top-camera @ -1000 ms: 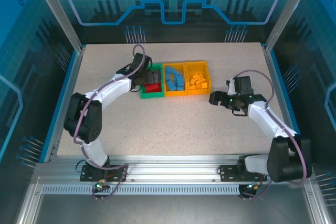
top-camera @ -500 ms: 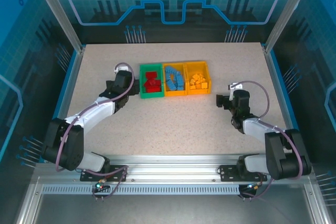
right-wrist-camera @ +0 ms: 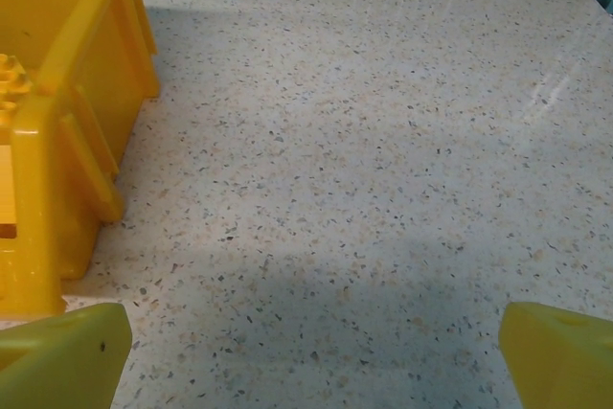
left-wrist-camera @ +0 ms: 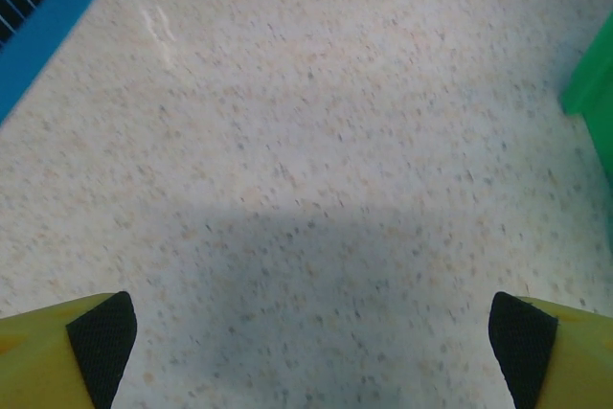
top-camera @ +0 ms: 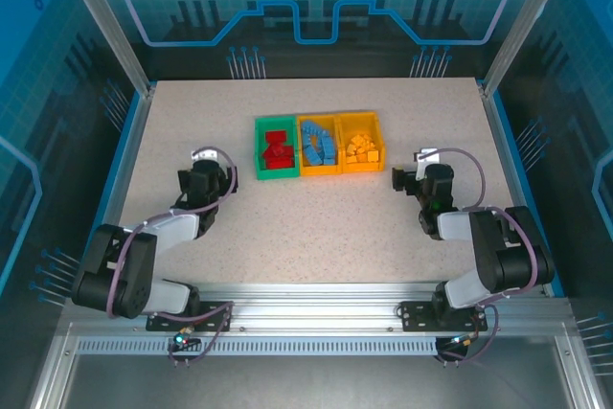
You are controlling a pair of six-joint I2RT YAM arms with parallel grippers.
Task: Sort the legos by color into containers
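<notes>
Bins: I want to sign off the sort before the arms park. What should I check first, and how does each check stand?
1. Green bin holds red legos: ok.
2. Middle bin holds blue legos: ok.
3. Right bin holds yellow legos: ok.
4. Stray legos on table: none seen, ok.
5. Left fingers open, nothing between them: ok.
6. Right fingers open, nothing between them: ok.
</notes>
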